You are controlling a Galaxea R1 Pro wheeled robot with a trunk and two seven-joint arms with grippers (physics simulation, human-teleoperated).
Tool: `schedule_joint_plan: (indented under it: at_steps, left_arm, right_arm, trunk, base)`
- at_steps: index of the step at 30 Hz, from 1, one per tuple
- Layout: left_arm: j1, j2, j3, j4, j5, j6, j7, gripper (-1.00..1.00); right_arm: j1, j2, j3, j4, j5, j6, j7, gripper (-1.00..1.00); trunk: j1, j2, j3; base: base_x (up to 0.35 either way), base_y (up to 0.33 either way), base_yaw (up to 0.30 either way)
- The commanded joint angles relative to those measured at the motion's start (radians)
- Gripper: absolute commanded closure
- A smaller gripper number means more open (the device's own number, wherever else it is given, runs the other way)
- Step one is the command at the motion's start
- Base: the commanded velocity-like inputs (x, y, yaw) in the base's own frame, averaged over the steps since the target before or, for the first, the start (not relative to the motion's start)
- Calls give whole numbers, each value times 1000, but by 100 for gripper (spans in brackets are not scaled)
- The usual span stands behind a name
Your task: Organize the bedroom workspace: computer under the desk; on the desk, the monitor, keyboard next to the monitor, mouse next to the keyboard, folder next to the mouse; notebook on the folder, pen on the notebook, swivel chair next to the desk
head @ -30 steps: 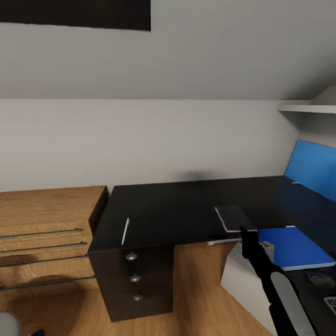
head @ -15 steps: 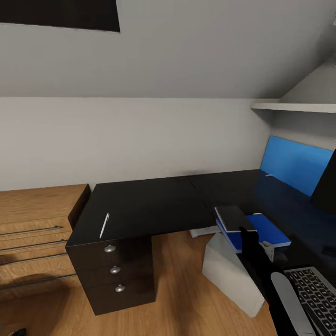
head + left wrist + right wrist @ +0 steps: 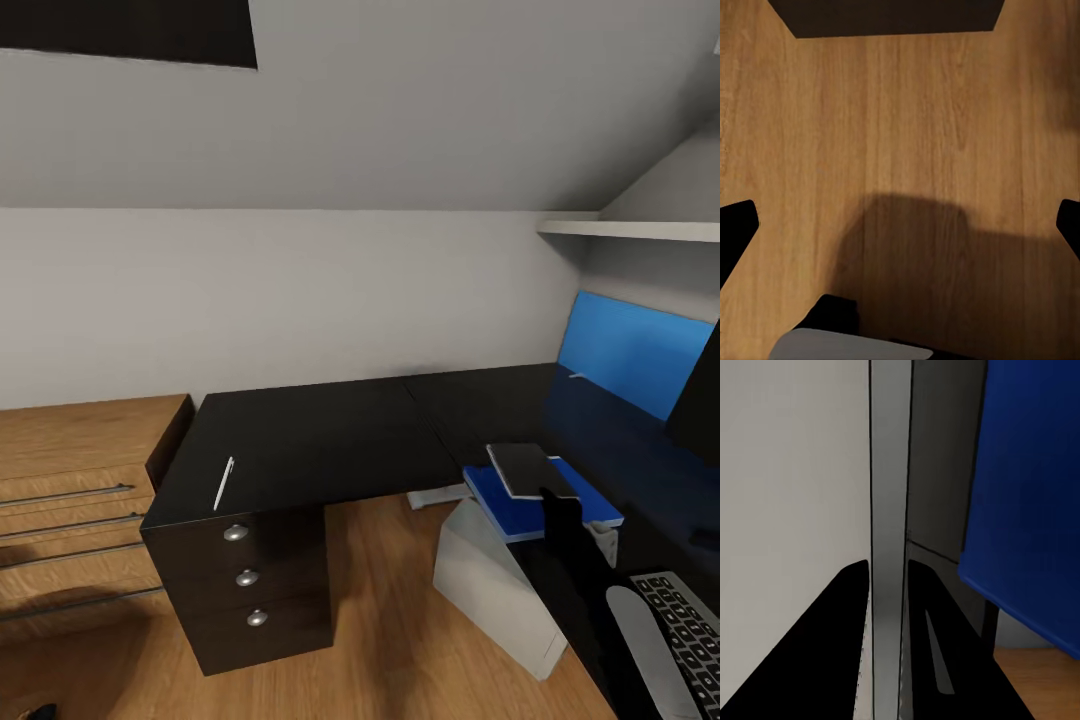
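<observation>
Head view first: the long L-shaped black-topped desk [image 3: 330, 440] runs along the pale wall under the sloped grey ceiling, with three round silver knobs down its black drawer block. A thin white pen [image 3: 224, 483] lies alone near the desk's left front edge, well apart from everything else. Over at the right, the flat bright blue folder [image 3: 520, 505] sits on the desk corner, and the thin dark grey notebook [image 3: 530, 469] is above it, tilted, pinched edge-on by the right gripper [image 3: 556, 494] at the end of the black arm; whether the book touches the folder I can't tell. The light grey boxy computer tower [image 3: 495, 585] stands on the wood floor under the desk edge. The silver-framed keyboard with black keys [image 3: 690, 625] is cut off at the corner, and the black monitor [image 3: 698, 400] is only a sliver at the right border. A low wooden chest of drawers [image 3: 85, 500] sits left of the desk. Left wrist view: just wood floor with a shadow, and the left gripper's black fingertips [image 3: 735, 232] sit wide apart at both borders, nothing between. Right wrist view: the notebook [image 3: 889, 547] shows edge-on as a grey strip clamped between the dark fingers [image 3: 810, 660], the blue folder [image 3: 1027, 510] just beside it.
</observation>
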State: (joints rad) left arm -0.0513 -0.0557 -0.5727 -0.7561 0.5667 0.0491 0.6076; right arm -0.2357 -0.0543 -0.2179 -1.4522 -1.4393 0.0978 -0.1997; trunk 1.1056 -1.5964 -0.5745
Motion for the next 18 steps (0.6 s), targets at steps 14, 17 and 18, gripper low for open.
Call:
schedule_joint_plan:
  at_steps: [14, 17, 18]
  left_arm:
    - [-1, 0, -4, 40, 2, -70, 8, -100]
    - [-1, 0, -4, 40, 2, -71, 8, -100]
    - [-1, 0, -4, 40, 2, -71, 8, -100]
  right_arm:
    - [-1, 0, -2, -5, -5, 3, 37, 100]
    - [-1, 1, -3, -4, -4, 2, 37, 100]
    - [-1, 0, -3, -4, -4, 3, 37, 100]
  trunk:
    - [0, -1, -1]
    - [0, -1, -1]
    - [0, -1, -1]
  base:
    - [0, 0, 0]
    - [0, 0, 0]
    - [0, -39, 0]
